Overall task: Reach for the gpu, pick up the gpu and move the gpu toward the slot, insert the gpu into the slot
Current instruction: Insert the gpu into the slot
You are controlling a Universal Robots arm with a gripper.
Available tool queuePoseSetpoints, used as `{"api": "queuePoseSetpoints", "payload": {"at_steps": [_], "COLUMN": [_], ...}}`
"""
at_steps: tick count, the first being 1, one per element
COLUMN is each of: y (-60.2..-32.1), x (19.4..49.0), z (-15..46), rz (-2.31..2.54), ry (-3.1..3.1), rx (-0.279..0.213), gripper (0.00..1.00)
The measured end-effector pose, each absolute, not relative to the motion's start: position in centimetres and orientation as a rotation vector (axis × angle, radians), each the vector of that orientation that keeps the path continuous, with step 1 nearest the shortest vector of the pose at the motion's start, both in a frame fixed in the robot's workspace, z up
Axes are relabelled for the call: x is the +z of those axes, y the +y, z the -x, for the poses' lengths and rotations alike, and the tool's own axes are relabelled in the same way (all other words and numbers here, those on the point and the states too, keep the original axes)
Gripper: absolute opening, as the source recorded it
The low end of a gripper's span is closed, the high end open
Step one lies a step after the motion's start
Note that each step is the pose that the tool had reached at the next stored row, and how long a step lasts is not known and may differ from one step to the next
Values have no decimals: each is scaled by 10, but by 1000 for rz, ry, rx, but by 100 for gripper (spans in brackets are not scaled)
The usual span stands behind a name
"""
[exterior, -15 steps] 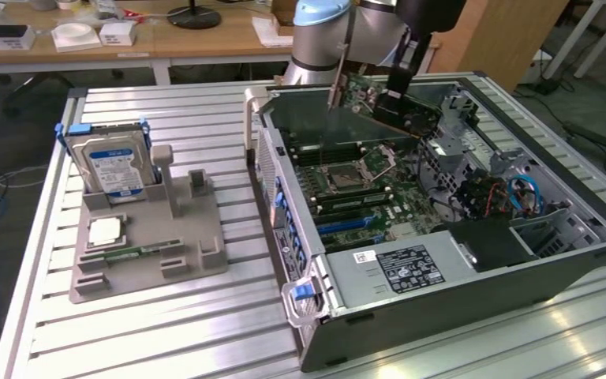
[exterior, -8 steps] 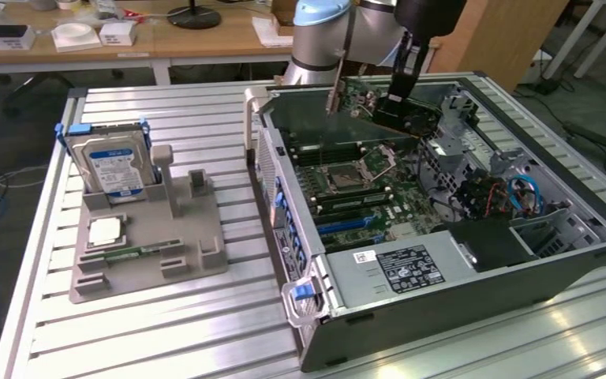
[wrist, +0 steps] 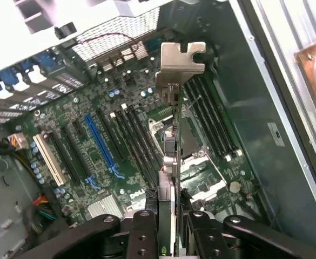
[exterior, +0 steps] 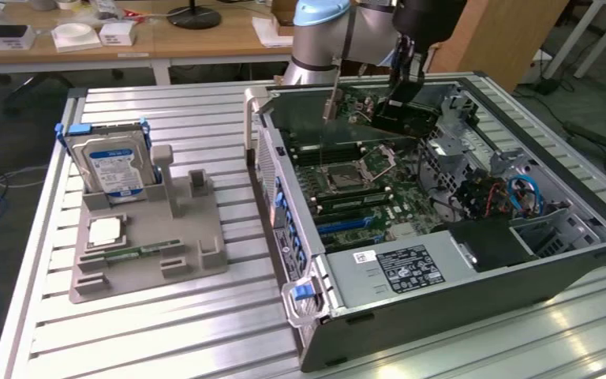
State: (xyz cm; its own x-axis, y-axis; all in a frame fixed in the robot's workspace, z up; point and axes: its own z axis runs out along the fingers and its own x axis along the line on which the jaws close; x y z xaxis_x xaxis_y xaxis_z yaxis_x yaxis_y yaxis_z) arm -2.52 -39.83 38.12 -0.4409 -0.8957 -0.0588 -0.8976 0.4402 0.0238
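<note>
White "DELL" lettering printed on the green motherboard (wrist: 147, 91). Dense print on the white sticker (exterior: 406, 268) of the grey case cover and on the hard drive's blue label (exterior: 114, 167), too small to read.

The pincer (exterior: 394, 117) hangs inside the far end of the open computer case (exterior: 440, 268), gripping the gpu (exterior: 358, 118) above the green motherboard (exterior: 387, 197), with the card's metal bracket toward the exterior view's left. Well apart on the slatted counter (exterior: 177, 316), a grey fixture (exterior: 145, 268) carries a blue-labelled hard drive (exterior: 114, 164).
</note>
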Motion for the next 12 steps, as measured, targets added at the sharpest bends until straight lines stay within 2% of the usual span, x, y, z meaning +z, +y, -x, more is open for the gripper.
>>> {"api": "queuePoseSetpoints", "payload": {"at_steps": [12], "y": [-398], "x": [371], "z": [25], "rz": [1889], "ry": [2467], "rx": [84], "gripper": [26]}}
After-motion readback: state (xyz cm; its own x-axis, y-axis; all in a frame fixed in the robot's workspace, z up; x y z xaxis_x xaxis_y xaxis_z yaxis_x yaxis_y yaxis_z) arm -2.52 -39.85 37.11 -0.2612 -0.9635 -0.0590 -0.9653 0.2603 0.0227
